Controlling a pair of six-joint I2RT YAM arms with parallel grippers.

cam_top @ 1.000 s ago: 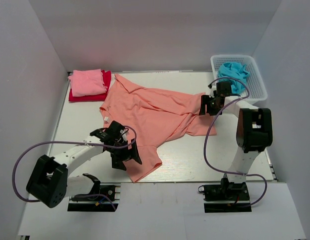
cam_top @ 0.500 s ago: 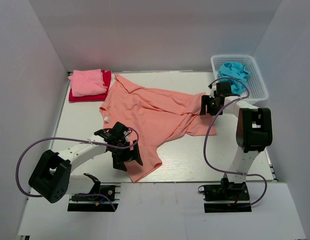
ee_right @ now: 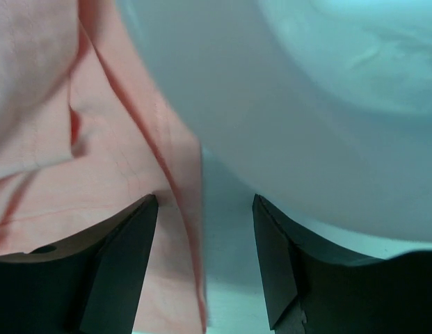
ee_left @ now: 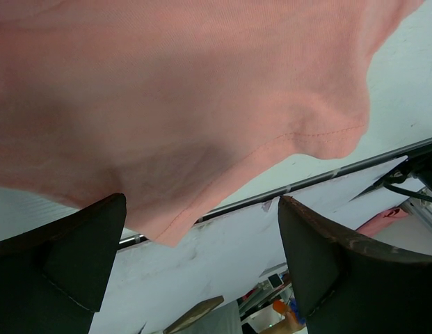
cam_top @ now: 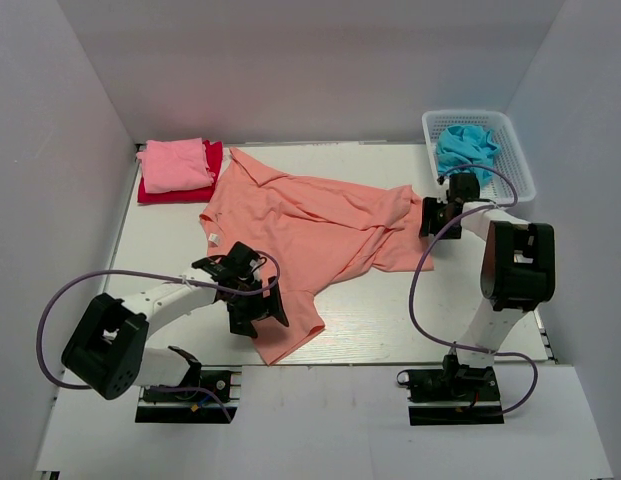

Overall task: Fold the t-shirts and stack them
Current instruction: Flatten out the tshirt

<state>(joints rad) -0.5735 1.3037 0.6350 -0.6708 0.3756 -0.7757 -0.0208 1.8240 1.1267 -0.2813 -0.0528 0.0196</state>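
Now the left gripper [cam_top: 258, 305] gapes over the shirt [cam_top: 310, 220] at its lower hem. The right gripper [cam_top: 437, 217], also spread, straddles its right edge. A shallow pinch there could slip.

Bright, even white light, soft faint shadows.
Overhead view is sharp; right wrist view is blurred only in the pale shape at upper right, the orange shirt [ee_right: 56, 209] reasonably sharp.

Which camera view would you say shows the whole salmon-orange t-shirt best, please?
The top external view: the salmon-orange t-shirt lies spread out there, nearly all of it visible. The left wrist view shows only a hem corner of it; the right wrist view shows only a creased strip along one edge.
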